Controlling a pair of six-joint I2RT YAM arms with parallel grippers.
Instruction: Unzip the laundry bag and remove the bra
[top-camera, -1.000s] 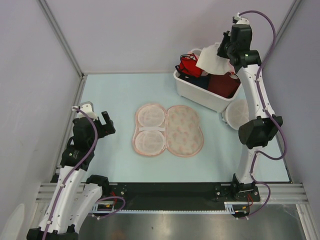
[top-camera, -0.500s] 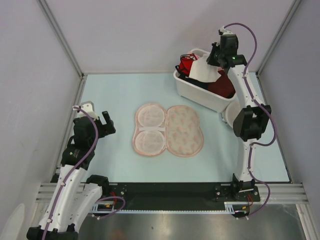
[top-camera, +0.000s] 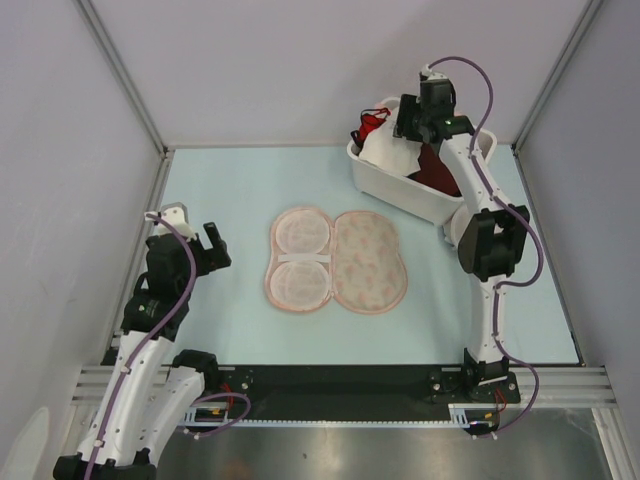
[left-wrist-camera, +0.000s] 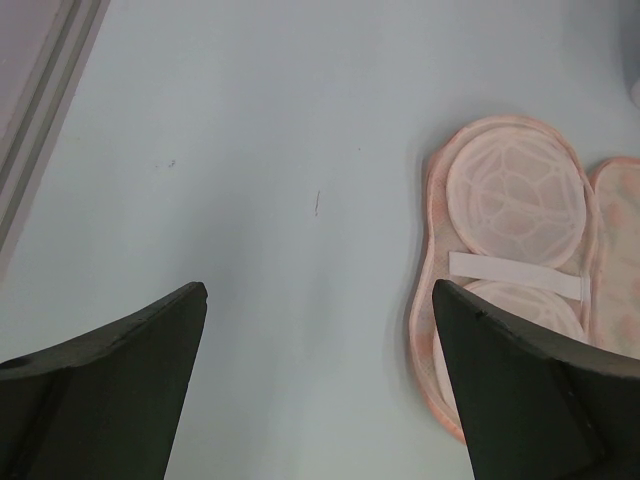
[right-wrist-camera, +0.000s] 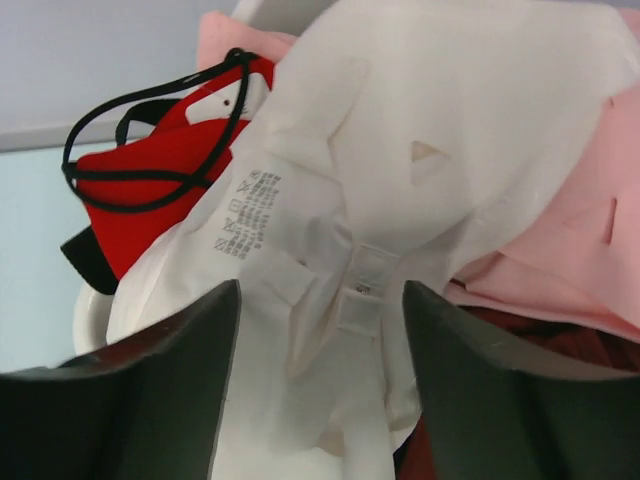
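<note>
The laundry bag lies unzipped and spread flat in the middle of the table, its mesh-cupped half on the left. The same bag shows at the right of the left wrist view. The white bra rests in the white bin at the back right. My right gripper hovers just over it, open. In the right wrist view the bra lies loose under my right gripper. My left gripper stands open left of the bag, holding nothing, and appears the same in its wrist view.
The bin also holds a red bra with black trim and a pale pink garment. A round white mesh disc lies on the table behind the right arm. Grey walls close the left, back and right sides.
My right arm swung left and down over the bin carrying the white bra. Its jaws then opened and the bra now lies on the pile in the bin. The left arm stayed still.
</note>
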